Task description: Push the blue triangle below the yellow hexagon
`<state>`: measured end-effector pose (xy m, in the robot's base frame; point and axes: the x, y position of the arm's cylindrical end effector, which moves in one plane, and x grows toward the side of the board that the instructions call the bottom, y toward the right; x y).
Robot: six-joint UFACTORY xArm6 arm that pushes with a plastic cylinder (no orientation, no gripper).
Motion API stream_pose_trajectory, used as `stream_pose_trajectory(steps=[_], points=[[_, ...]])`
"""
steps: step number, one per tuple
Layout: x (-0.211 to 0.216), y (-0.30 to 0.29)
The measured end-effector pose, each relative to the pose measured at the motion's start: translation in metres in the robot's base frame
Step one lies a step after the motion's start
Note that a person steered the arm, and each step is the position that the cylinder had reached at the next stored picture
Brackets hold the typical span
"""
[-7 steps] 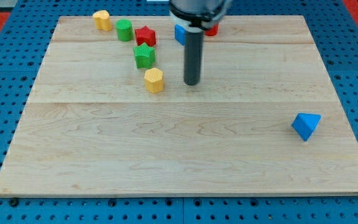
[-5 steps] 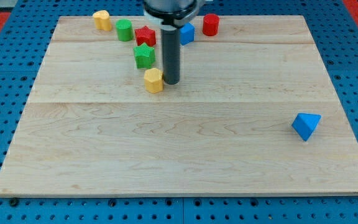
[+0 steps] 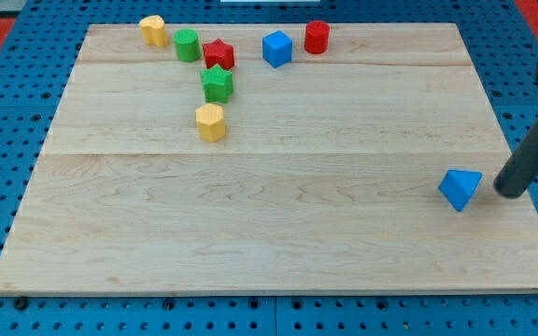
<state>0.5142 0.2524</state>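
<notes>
The blue triangle [image 3: 460, 189] lies near the board's right edge, toward the view's bottom right. The yellow hexagon [image 3: 210, 122] sits left of centre, in the board's upper half. My tip [image 3: 509, 191] rests on the board just to the right of the blue triangle, a small gap apart from it. The rod rises up and to the right, out of the view's right edge.
A green star [image 3: 218, 83] sits just above the yellow hexagon. Along the board's top edge are a yellow block [image 3: 153, 30], a green cylinder [image 3: 187, 45], a red star [image 3: 219, 54], a blue cube [image 3: 276, 49] and a red cylinder [image 3: 317, 36].
My tip was next to the yellow hexagon's right side and nudged it left and slightly down. It then jumped across to the right of the blue triangle, which has not moved.
</notes>
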Motion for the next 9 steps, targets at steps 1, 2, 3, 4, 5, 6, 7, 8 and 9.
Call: stream_pose_trajectory(steps=[1, 2, 3, 4, 5, 6, 7, 8, 9], points=[[-0.040, -0.069], [-0.058, -0.185], [-0.050, -0.174], [-0.031, -0.164], [-0.021, -0.224], [-0.023, -0.265], [-0.028, -0.279], [-0.034, -0.313], [-0.034, -0.282]])
